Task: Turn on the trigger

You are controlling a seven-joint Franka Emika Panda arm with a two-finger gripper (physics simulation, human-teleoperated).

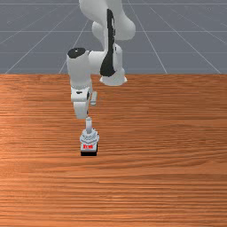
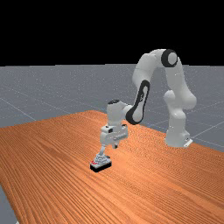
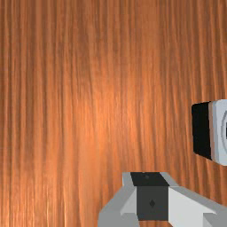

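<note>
In the far view my gripper (image 2: 115, 145) hangs above the table, just above and to the right of the trigger device (image 2: 101, 162). That device has a black base, a grey stepped body, a red marking and a thin grey lever (image 2: 103, 150) rising from its top. The front view puts my hand (image 1: 81, 106) behind the device (image 1: 89, 141), whose lever (image 1: 89, 124) reaches up close to the hand; contact cannot be made out. In the wrist view the gripper (image 3: 152, 196) stands beside the device's partly cut-off body (image 3: 219, 133).
The wooden table (image 1: 164, 142) extends around the device on all sides. The arm's base (image 2: 177, 138) stands at the far view's right, with the raised arm links reaching over the table. A table edge runs along the far view's lower left.
</note>
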